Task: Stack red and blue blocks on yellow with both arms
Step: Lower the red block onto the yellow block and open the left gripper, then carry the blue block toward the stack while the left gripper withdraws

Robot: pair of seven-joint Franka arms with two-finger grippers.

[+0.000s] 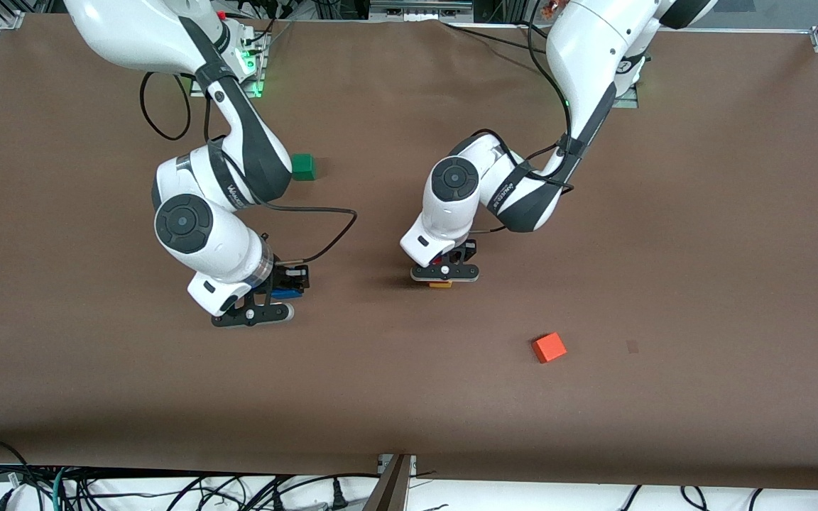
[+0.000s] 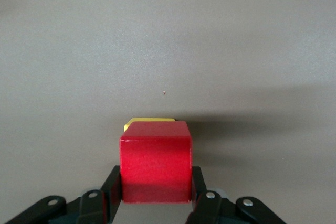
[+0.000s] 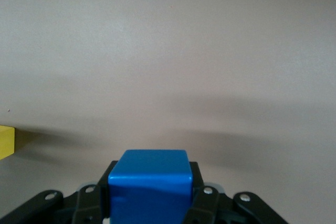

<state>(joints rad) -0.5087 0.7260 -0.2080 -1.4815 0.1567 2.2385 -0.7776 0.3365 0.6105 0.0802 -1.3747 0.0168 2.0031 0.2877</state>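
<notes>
From my console, the left gripper point(image 1: 444, 275) sat low over the yellow cube point(image 1: 440, 284) near the middle of the desk point(image 1: 664, 248), its jaws clamped on the red cube point(image 2: 156, 167). In the left wrist view I saw the red cube above the yellow one with only a strip of yellow point(image 2: 149, 122) showing past its top edge; I could not tell whether the two were touching. The right gripper point(image 1: 270, 301) held the blue cube point(image 3: 149, 187) between its jaws, raised over the desk and well apart from the yellow cube, toward the right arm's end. In the right wrist view the yellow cube point(image 3: 6, 142) showed just at the edge. A green cube point(image 1: 303, 167) lay farther from the front camera than the yellow cube. An orange-red cube point(image 1: 549, 348) lay nearer that camera, toward the left arm's end.
</notes>
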